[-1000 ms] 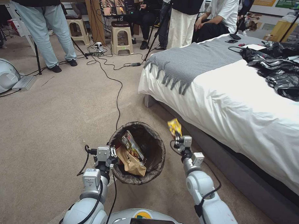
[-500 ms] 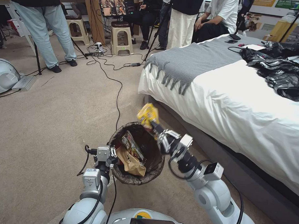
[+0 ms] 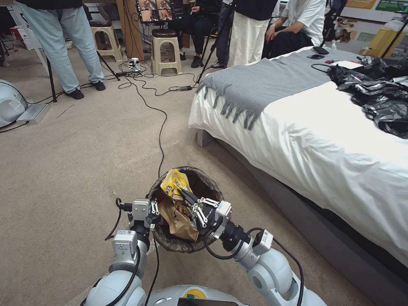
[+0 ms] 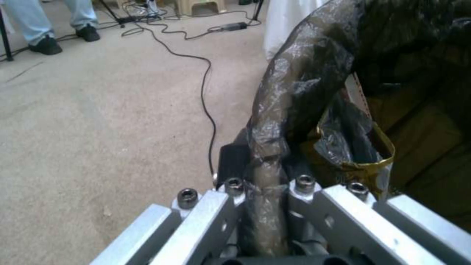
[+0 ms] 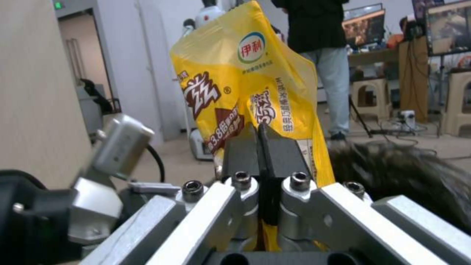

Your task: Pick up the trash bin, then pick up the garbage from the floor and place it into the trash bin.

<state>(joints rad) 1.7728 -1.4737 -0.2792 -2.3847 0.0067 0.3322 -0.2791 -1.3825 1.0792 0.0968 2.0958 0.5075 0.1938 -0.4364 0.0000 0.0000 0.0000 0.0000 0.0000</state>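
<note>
The trash bin (image 3: 213, 186), round with a dark brown liner (image 4: 294, 95), hangs just above the carpet in front of me. My left gripper (image 3: 155, 213) is shut on its near-left rim, the liner pinched between the fingers (image 4: 234, 206). Inside lie a brown paper bag (image 3: 177, 222) and a packet. My right gripper (image 3: 185, 198) reaches over the bin's opening, shut on a yellow snack wrapper (image 3: 174, 183) that stands up from its fingertips (image 5: 275, 154). The wrapper (image 5: 245, 84) carries red and brown print.
A bed (image 3: 334, 148) with a white sheet, a grey throw (image 3: 260, 84) and black plastic sheeting (image 3: 394, 101) runs along the right. A black cable (image 3: 161, 131) crosses the carpet toward the bin. Stools (image 3: 166, 50), people's legs and a white machine (image 3: 0, 104) stand farther back and left.
My right arm swung left and up, carrying the yellow wrapper from beside the bin's right rim to over its opening. The left gripper and bin stayed put.
</note>
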